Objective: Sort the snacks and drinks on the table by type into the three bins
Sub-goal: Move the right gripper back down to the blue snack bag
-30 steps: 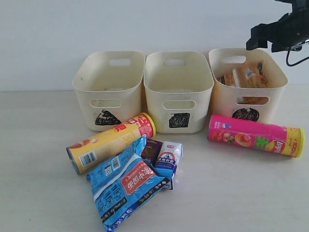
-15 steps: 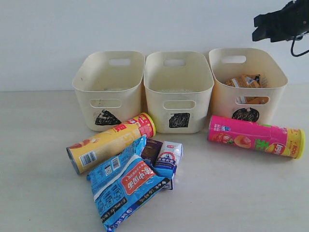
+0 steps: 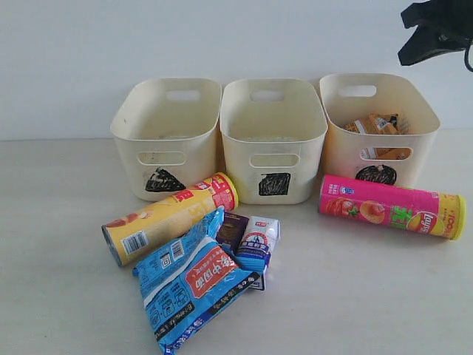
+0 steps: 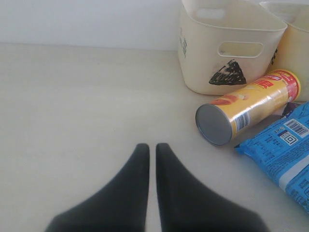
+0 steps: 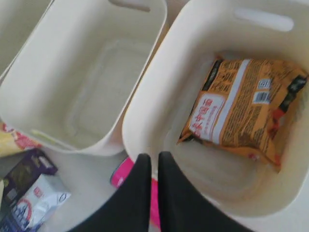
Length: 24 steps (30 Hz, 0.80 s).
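Observation:
Three cream bins stand in a row: triangle bin (image 3: 167, 133), square bin (image 3: 273, 137), circle bin (image 3: 377, 126). The orange-brown bag (image 5: 244, 108) lies inside the circle bin. On the table (image 3: 59, 222) lie the yellow chip tube (image 3: 168, 217), blue packet (image 3: 194, 285), purple carton (image 3: 231, 229), white-and-blue carton (image 3: 258, 242) and pink chip tube (image 3: 390, 206). My right gripper (image 5: 153, 157) is shut and empty, high above the circle bin's near rim. Over bare table left of the yellow tube (image 4: 246, 106), my left gripper (image 4: 152, 147) is shut and holds nothing.
A pale wall rises behind the bins. The right arm (image 3: 436, 29) shows dark at the upper right corner of the exterior view. The left arm is outside that view.
The right arm has risen and drawn back toward the upper right, away from the circle bin. The orange-brown bag has settled lower inside that bin.

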{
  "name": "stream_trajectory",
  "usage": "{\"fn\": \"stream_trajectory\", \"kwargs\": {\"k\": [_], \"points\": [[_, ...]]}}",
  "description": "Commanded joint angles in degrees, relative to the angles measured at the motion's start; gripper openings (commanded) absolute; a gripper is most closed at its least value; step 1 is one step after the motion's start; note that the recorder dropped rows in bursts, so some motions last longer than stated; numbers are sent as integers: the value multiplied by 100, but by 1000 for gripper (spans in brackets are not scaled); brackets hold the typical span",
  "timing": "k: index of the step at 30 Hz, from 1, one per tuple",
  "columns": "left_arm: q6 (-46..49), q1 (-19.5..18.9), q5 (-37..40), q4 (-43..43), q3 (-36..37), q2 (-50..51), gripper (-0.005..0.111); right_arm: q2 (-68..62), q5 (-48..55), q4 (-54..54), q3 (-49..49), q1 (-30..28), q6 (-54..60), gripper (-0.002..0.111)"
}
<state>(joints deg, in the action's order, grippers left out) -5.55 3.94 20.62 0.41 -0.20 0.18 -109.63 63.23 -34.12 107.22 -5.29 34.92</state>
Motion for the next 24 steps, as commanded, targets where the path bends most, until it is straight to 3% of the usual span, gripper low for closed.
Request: {"fn": "stream_trajectory", "kwargs": {"k": [1, 5, 13, 24], "points": [[-48, -16, 3, 29, 20, -18, 4, 139, 674, 219, -70, 99, -35, 0], [-48, -16, 3, 29, 20, -18, 4, 372, 581, 524, -594, 463, -51, 0], [-48, -16, 3, 29, 20, -18, 4, 1173, -669, 779, -1965, 1268, 15, 0], [-48, -16, 3, 29, 20, -18, 4, 1662, -795, 836, -3255, 2416, 478, 0]]}}
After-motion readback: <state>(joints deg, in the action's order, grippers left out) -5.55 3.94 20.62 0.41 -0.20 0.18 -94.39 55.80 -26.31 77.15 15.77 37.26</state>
